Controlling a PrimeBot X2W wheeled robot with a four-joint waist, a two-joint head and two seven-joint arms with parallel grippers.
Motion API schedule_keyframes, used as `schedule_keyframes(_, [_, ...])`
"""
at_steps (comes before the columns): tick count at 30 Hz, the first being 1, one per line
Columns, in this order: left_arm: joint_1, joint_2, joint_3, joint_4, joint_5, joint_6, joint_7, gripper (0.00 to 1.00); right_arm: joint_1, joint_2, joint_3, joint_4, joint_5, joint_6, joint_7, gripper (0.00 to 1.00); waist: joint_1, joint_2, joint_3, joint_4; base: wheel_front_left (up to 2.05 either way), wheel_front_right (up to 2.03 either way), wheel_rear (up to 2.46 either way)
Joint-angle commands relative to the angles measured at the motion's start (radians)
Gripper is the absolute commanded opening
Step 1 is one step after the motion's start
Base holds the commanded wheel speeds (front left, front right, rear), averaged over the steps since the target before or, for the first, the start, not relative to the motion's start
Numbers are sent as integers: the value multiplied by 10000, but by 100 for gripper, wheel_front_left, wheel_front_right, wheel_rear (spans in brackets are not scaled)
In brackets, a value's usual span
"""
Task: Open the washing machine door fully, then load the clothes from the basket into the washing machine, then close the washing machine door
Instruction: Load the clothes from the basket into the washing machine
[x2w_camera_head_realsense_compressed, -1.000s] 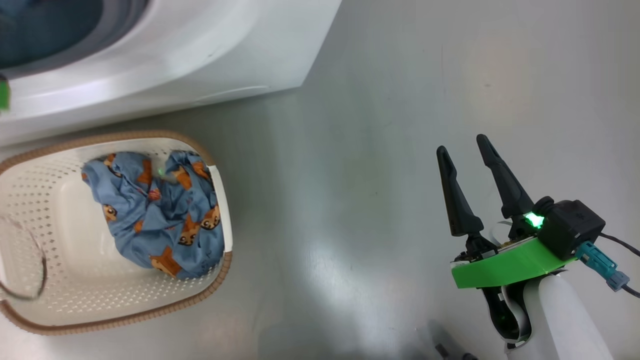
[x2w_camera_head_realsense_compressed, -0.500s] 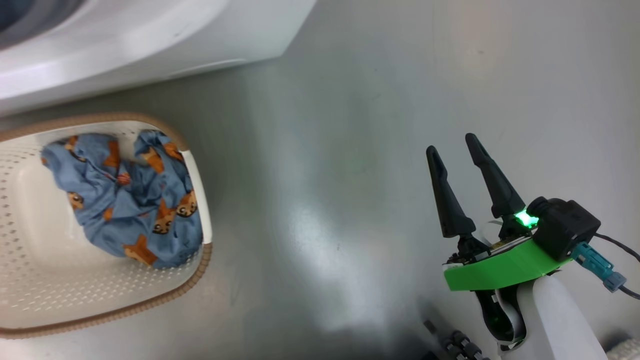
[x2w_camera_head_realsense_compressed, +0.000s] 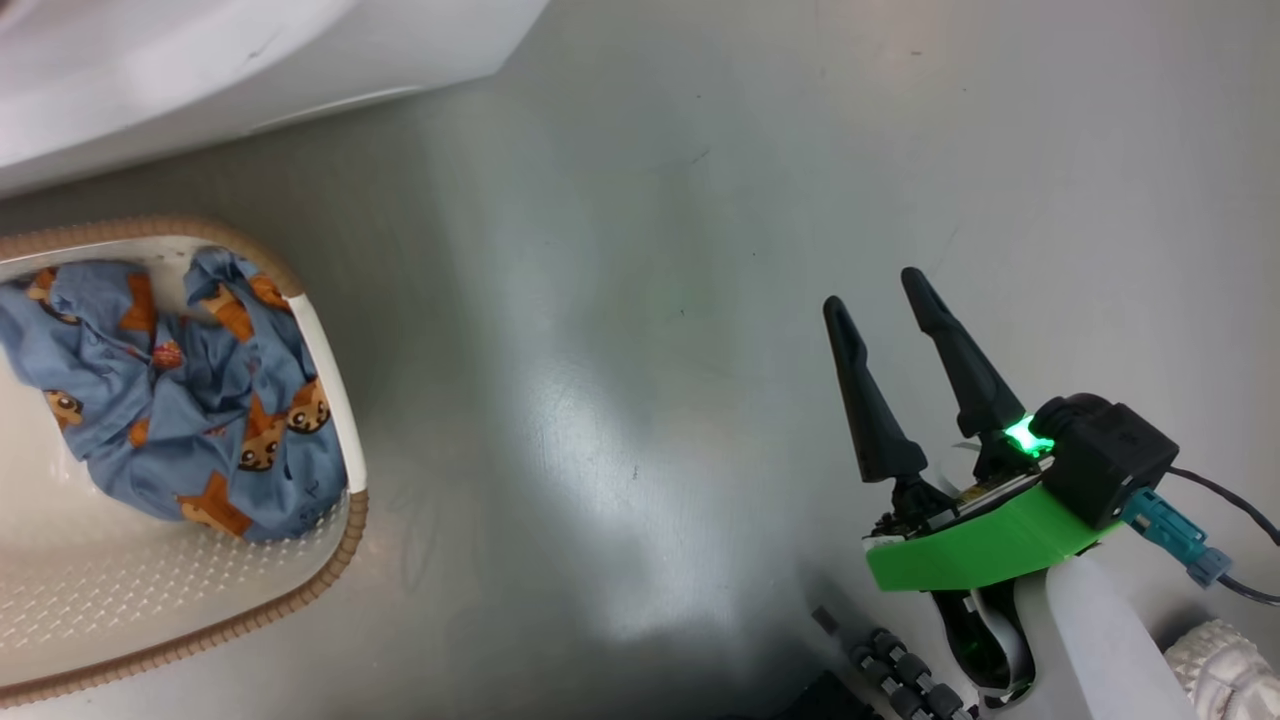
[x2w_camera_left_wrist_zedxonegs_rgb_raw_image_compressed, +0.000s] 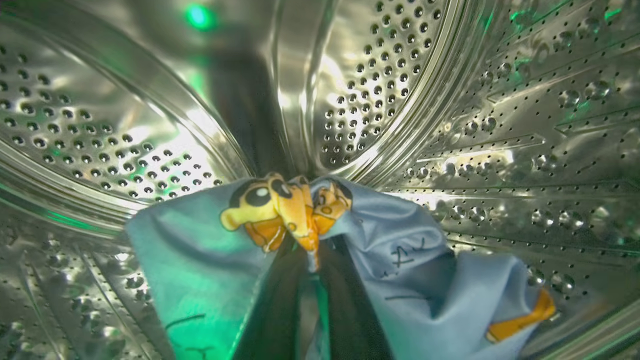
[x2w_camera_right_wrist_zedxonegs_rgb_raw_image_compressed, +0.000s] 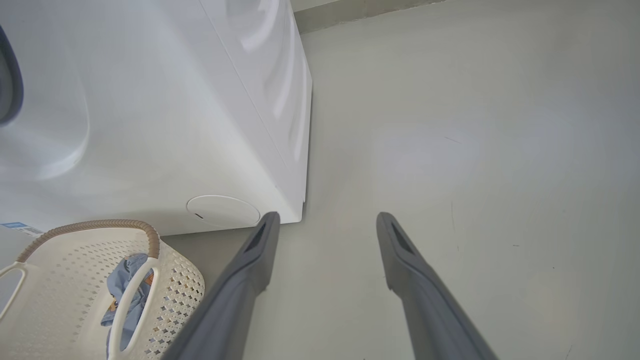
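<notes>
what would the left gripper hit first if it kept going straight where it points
Likely the drum's steel wall, at its raised rib. The left gripper, shut on the clothes, points straight at it; the depth is unclear.

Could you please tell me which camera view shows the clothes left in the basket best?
The head view: the clothes lie open from above in the basket. The right wrist view gives a blue sliver behind the basket's handle. The left wrist view looks into the drum, at a like-printed cloth in the left pincer.
</notes>
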Motion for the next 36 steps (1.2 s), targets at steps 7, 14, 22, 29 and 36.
schedule_keyframes(7, [-375, 670, -307, 654, -655, -30, 446, 0, 294, 30, 306, -177, 150, 87, -48, 100, 0, 0, -41, -48, 0, 0, 0])
schedule_keyframes(14, [-346, 613, -740, 995, -869, -30, -130, 100, 233, 30, 144, -124, 70, 87, -48, 100, 0, 0, -271, 78, 0, 0, 0])
schedule_keyframes(22, [402, 334, -1227, 1286, -986, -30, -1156, 100, 144, 30, -21, 53, -67, 87, -48, 100, 0, 0, -1060, 346, 0, 0, 0])
schedule_keyframes(29, [1109, -74, -1364, 1406, -1339, -30, -1559, 100, 72, 30, -279, 207, -333, 87, -48, 100, 0, 0, -1648, 769, 0, 0, 0])
schedule_keyframes(36, [2181, -555, -1233, 1235, -1600, 47, -1968, 100, 37, 30, -429, 471, -462, 87, -48, 100, 0, 0, -2388, 1170, 0, 0, 0])
